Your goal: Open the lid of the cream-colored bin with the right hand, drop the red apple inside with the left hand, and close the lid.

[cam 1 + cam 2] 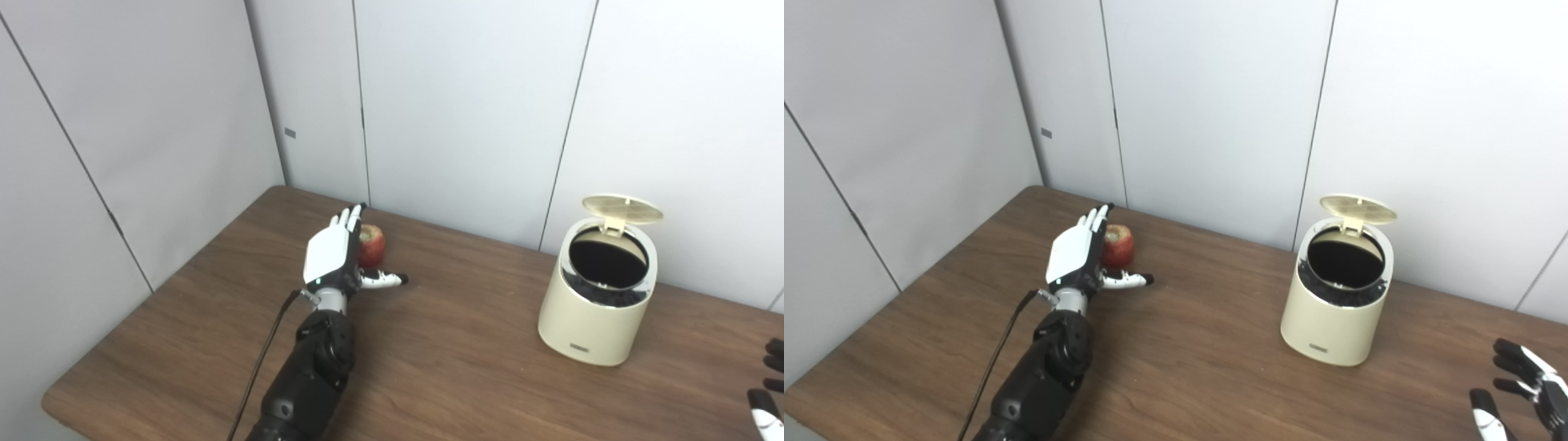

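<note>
Red apple [372,244] sits near table's [465,361] far-left corner; left hand [335,254] spread beside it, not gripping. Cream bin [597,288] near right edge, lid [621,208] up. Right hand [1528,383] fingers apart, holding nothing.

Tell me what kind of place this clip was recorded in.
Probably a lab test booth, not a home: plain grey wall panels box in a bare wooden table holding only a bin and an apple.

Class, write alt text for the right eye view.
The robot's left hand is open beside a red apple on a wooden table. To the right stands a cream bin, lid raised; the open right hand waits near the corner.
</note>
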You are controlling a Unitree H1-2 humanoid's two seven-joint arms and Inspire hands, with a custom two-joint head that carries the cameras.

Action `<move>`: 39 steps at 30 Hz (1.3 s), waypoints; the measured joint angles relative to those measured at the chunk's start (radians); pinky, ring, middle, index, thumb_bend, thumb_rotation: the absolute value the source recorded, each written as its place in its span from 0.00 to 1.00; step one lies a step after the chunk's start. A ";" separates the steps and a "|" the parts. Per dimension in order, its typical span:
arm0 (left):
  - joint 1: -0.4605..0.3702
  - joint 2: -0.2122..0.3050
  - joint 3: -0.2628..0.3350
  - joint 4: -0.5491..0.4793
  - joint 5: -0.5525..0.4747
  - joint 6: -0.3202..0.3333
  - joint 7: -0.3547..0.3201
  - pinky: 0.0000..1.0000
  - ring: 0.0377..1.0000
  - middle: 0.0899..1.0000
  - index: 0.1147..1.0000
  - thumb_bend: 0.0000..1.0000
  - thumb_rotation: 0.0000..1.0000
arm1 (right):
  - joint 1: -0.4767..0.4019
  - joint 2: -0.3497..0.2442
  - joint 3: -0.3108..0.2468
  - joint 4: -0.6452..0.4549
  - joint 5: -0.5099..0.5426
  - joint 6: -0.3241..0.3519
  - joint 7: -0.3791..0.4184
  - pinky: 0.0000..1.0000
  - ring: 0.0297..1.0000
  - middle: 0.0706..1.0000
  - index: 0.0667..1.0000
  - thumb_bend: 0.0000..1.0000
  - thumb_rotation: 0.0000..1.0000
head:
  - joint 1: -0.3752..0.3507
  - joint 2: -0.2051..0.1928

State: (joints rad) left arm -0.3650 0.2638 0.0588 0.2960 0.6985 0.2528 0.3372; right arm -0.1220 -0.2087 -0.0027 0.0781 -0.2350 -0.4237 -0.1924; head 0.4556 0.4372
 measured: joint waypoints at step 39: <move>-0.087 0.073 -0.004 -0.013 0.169 0.216 -0.351 0.19 0.24 0.42 0.62 0.55 0.00 | 0.033 0.028 -0.025 -0.051 -0.035 0.029 0.007 0.60 0.73 0.74 0.72 0.20 0.76 | -0.057 0.000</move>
State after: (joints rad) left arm -0.4518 0.3365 0.0553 0.2833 0.8673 0.4689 -0.0137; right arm -0.0886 -0.1811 -0.0275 0.0271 -0.2696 -0.3950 -0.1850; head 0.3989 0.4372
